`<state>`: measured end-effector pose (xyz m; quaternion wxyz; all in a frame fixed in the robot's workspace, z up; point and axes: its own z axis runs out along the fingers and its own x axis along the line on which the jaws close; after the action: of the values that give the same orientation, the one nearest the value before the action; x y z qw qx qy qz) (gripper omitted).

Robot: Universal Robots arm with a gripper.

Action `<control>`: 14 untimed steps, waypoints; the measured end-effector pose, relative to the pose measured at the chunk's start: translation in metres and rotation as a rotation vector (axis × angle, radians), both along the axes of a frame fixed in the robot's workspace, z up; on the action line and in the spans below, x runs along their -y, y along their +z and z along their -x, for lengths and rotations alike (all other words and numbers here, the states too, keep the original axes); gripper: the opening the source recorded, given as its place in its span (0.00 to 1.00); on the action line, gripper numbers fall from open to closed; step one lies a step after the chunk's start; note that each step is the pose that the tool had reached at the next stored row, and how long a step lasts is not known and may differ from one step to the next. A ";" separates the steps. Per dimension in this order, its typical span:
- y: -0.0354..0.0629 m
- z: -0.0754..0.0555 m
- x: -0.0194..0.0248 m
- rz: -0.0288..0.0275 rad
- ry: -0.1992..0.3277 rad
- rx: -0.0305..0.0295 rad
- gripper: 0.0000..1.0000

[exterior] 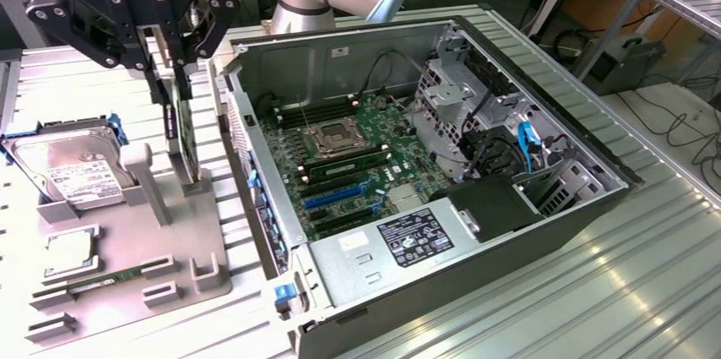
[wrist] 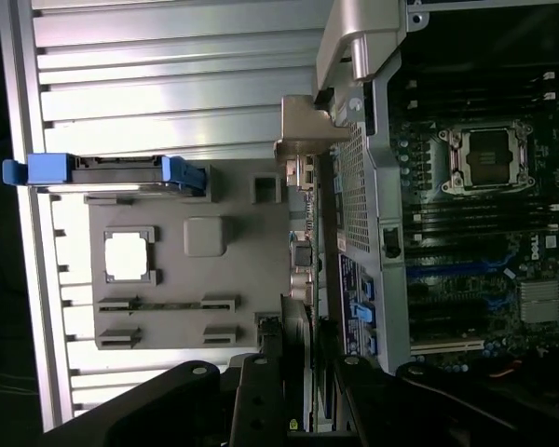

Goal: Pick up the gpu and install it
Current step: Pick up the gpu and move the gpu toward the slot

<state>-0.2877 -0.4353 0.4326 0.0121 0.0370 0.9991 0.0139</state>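
The gpu [exterior: 186, 139] is a thin dark card standing on edge over the grey holder tray [exterior: 169, 241], at the exterior view's left beside the open computer case [exterior: 451, 232]. My gripper [exterior: 169, 72] comes down from above with a finger on each face of the card's upper part, shut on it. The card's lower edge sits at the holder's upright slot; whether it is clear of the slot I cannot tell. In the wrist view the gpu [wrist: 301, 251] appears edge-on, its silvery bracket [wrist: 307, 130] at the far end, and my gripper [wrist: 303, 382] straddles it with dark fingers [wrist: 261, 391].
A silver hard drive [exterior: 67, 165] with blue rails stands in the tray, with a processor chip [exterior: 70, 253] and a green memory stick [exterior: 107, 279] lying nearer the front. Inside the case, the motherboard [exterior: 349, 165] shows blue expansion slots [exterior: 333, 194]. The case wall [exterior: 242, 148] rises close beside the card.
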 end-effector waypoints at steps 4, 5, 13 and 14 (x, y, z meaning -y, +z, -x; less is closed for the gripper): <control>0.0000 -0.004 0.0000 0.0000 0.000 0.0000 0.26; 0.0000 -0.005 0.0000 0.0000 0.000 0.0000 0.26; 0.0000 -0.010 0.0000 0.0000 0.000 0.0000 0.26; 0.0000 -0.011 0.0000 0.0000 0.000 0.0000 0.26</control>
<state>-0.2770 -0.4353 0.4326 0.0121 0.0370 0.9991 0.0139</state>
